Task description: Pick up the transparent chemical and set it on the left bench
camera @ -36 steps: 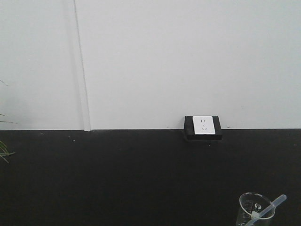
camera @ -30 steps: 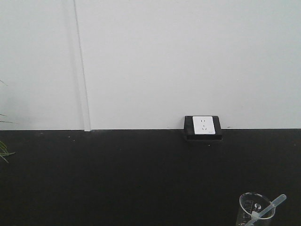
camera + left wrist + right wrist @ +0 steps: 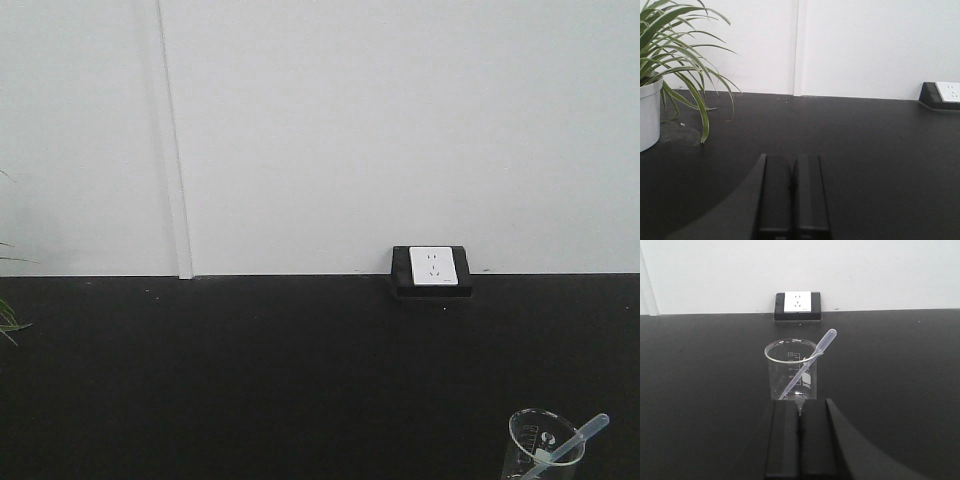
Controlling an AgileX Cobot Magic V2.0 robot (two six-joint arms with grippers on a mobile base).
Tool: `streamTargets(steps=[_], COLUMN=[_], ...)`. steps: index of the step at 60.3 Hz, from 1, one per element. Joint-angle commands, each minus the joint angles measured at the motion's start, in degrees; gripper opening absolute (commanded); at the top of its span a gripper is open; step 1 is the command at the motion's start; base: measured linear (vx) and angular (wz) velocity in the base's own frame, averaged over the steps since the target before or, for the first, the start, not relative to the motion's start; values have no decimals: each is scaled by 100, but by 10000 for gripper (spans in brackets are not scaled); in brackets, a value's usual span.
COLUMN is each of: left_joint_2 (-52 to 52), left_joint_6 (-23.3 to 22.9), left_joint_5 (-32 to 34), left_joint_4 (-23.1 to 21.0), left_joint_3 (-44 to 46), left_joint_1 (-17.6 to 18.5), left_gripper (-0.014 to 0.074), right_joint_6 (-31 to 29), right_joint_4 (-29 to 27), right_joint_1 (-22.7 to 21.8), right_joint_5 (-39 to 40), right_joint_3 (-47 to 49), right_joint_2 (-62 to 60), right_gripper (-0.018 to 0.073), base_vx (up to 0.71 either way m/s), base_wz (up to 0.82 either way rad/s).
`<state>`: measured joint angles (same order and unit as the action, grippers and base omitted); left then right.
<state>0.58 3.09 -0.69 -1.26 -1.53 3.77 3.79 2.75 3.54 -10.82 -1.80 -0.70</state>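
Item one, the transparent chemical (image 3: 791, 371): you are looking at a clear beaker that is standing upright on the black bench (image 3: 250, 380), at its near right part in the front view. A pipette (image 3: 812, 354) is leaning inside it, with the bulb poking out over the rim to the right. Item two, the white wall socket (image 3: 434, 266): it is sitting in a black housing at the foot of the white wall, well behind the beaker. Item three, your right fingers (image 3: 799, 410): they are pressing together with no gap, clenched on nothing, their tips lying just in front of the beaker's base; whether they are touching the glass you cannot tell. Item four, your left fingers (image 3: 791, 165): they are likewise clenched together, pointing across the bench toward the wall. Item five, a green plant (image 3: 675, 45) in a white pot (image 3: 647, 117): it is standing at the left end of the bench, well apart from the socket.
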Motion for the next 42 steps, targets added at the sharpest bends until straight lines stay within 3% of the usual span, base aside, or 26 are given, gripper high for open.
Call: streamTargets(steps=[1,21,36,42], left_joint_2=[110,110,110,110], left_joint_6=[-45,-45,-45,-45], left_joint_5=[449,449,449,449], left_joint_4=[-4,-4,-4,-4], left_joint_3=[-93,-93,-93,-93], left_joint_1=[10,10,10,10], left_gripper=[-3,-3,-3,-3], right_joint_6=[-53,-59,-54,-59], right_joint_4=[17,17,22,78], right_joint_1=[-33,-33,-33,-33], right_joint_5=[459,570,2244,2321], right_joint_3=[-32,-32,22,403], right_joint_2=[-59,-59,-41,214], right_gripper=[-4,-4,-4,-3], base_vx=[0,0,0,0], base_wz=[0,0,0,0])
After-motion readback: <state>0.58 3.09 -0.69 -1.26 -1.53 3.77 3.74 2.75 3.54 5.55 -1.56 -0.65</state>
